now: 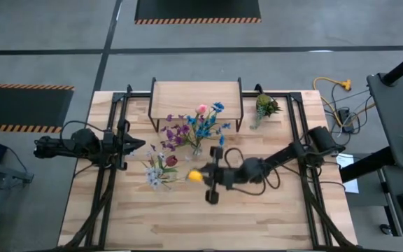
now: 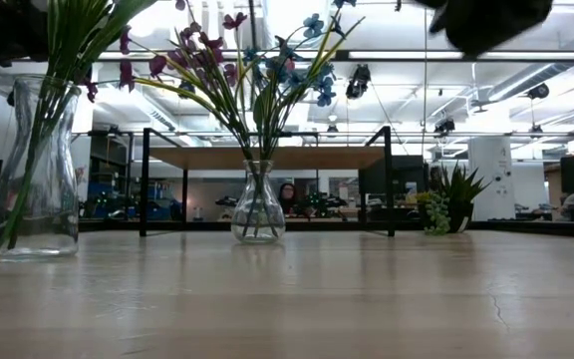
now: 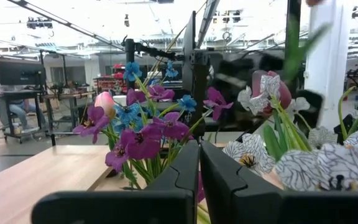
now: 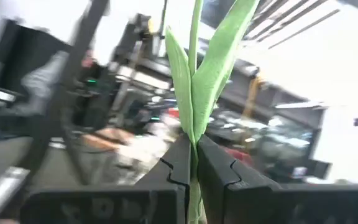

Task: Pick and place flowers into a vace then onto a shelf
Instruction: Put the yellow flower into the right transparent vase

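My right gripper hovers above the table's middle, shut on a flower with a yellow head. In the right wrist view its green stem and leaves rise past the fingers. A glass vase of purple, blue and pink flowers stands on the table in front of the shelf. A second vase with whitish and dark red flowers stands nearer the left. My left gripper waits shut, left of both vases, its fingers pointing at the flowers. My right gripper pinches the yellow flower's green stem between its two fingers, just below the leaves. The stem runs on forward along the fingers, toward the table's left. The flower is lifted clear of the table, with its yellow head just past the fingertips.
A short leafy sprig in a small pot stands at the shelf's right end. Black rails run along both sides of the wooden tabletop. The near half of the tabletop is bare wood. A person sits in the room beyond.
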`<state>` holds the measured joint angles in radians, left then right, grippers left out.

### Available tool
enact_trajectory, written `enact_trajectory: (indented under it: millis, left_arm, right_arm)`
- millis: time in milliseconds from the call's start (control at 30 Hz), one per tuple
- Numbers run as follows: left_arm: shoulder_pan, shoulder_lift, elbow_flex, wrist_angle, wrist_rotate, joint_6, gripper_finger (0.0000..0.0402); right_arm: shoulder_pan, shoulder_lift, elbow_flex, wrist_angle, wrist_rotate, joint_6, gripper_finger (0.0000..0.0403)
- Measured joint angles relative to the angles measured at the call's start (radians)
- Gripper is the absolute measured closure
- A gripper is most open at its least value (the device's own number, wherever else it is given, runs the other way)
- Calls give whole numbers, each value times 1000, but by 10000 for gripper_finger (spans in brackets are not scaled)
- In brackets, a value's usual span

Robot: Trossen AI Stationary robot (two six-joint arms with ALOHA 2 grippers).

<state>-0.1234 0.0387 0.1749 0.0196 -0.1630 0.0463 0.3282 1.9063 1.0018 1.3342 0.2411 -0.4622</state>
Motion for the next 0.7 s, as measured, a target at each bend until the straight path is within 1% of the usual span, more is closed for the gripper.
enact_trajectory:
  millis: [133,233,333,467,567,700]
  left_arm:
    - [0,0,0,-1,0,0,402]
    - [0,0,0,-1,0,0,402]
    - [0,0,0,-2,0,0,402]
    - [0,0,0,-1,0,0,402]
    - [0,0,0,-1,0,0,402]
    - [0,0,0,-1,0,0,402]
  right_arm:
    - [-60,34,-41,118,0,-68,394]
    - [-109,60,-47,165,-8,-68,394]
    - [-141,74,-49,203,-5,-104,394]
    - [-167,63,-50,216,-14,-166,394]
    - [-203,63,-52,208,-20,-153,394]
    - [-238,69,-54,191,-60,-147,394]
